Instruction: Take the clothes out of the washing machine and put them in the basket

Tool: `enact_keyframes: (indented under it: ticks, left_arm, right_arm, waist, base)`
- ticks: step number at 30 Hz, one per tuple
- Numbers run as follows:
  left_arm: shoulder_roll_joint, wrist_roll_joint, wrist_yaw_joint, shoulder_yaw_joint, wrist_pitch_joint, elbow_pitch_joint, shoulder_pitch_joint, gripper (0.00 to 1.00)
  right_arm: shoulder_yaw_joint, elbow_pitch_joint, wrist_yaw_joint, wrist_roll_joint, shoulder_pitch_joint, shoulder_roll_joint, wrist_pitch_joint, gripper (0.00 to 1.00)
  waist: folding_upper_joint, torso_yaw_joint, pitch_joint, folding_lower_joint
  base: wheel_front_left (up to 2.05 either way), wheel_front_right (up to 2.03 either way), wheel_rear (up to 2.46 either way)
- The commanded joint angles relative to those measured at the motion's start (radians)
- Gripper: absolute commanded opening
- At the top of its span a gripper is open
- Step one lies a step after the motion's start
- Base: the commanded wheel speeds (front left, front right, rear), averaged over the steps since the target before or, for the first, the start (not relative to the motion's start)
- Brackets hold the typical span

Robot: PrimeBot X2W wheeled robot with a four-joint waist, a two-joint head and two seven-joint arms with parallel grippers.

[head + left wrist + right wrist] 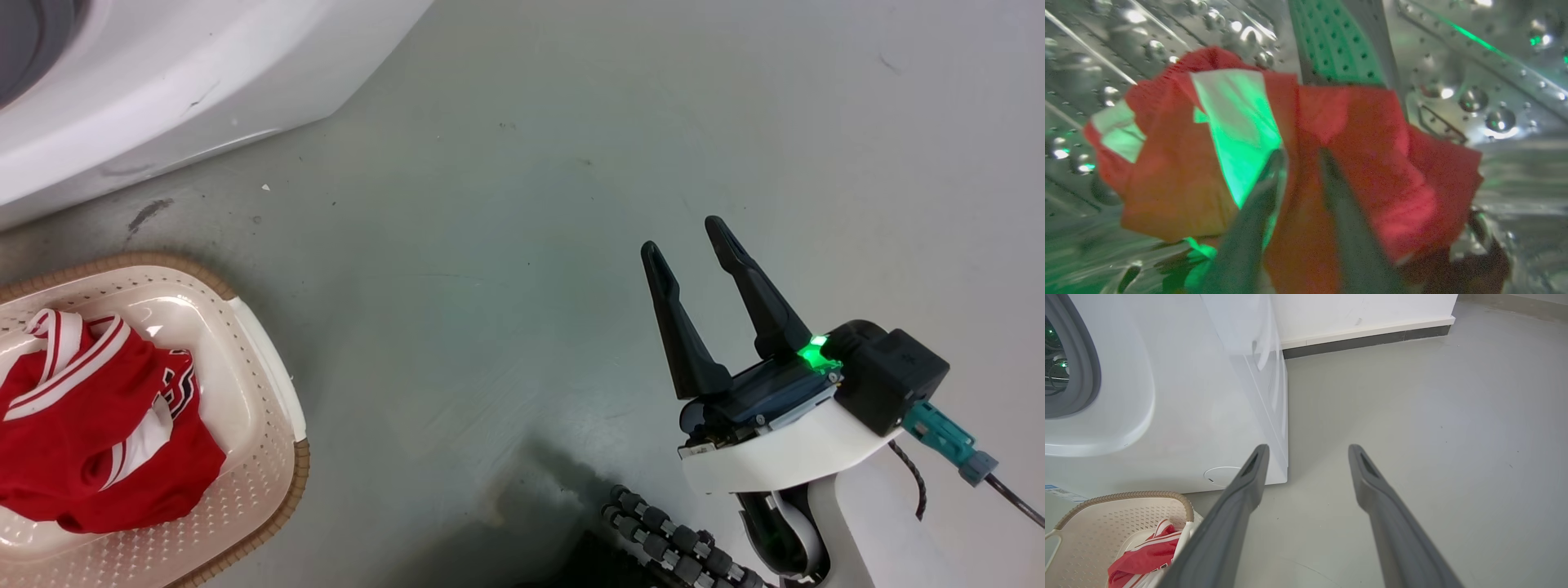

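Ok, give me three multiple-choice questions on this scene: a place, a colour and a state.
1. Where is the left tool? A under a table B inside the steel drum C in a sink
2. What colour is the shirt in the basket? A blue B red with white stripes C black
3. How is the right tool? A open and empty B shut on a shirt C shut on a sock
Answers: 1 B, dimpled steel walls surround it; 2 B, red cloth with white trim; 3 A, its fingers stand apart over the floor.

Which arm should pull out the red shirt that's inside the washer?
Left. The left gripper is inside the drum, closing on the red jersey; the right gripper hangs open over the floor.
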State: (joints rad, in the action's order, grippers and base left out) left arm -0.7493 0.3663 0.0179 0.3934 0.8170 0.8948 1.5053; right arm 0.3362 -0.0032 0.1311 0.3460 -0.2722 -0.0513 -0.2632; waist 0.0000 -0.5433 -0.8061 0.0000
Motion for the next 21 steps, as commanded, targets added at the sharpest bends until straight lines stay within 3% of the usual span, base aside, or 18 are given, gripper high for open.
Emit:
enact_keyframes:
  ticks: [1, 8, 15, 21]
  left_arm:
    - [-0.012, -0.002, -0.024, -0.006, -0.033, -0.025, -0.027, 0.0]
    - [-0.039, -0.017, -0.095, -0.029, -0.193, -0.108, -0.068, 0.0]
    - [-0.033, -0.019, -0.114, -0.033, -0.323, -0.134, -0.083, 0.0]
    - [0.005, 0.008, -0.111, -0.048, -0.472, -0.13, -0.112, 0.0]
  right_arm:
    - [0.002, -0.004, -0.001, 0.009, -0.021, 0.002, -0.002, 1.0]
    - [0.001, 0.003, -0.001, 0.006, -0.024, 0.002, -0.002, 1.0]
    - [-0.011, 0.008, -0.001, -0.003, -0.031, 0.002, -0.002, 1.0]
    - [-0.032, 0.015, -0.001, -0.019, -0.028, 0.002, -0.002, 1.0]
  waist:
    - [0.0, 0.0, 0.0, 0.0]
    - [0.0, 0.006, 0.011, 0.0]
    - [0.0, 0.021, 0.027, 0.0]
    - [0.0, 0.049, 0.073, 0.0]
  base:
    - [0.0, 0.0, 0.0]
    - [0.0, 0.0, 0.0]
    - [0.0, 0.0, 0.0]
    - [0.0, 0.0, 0.0]
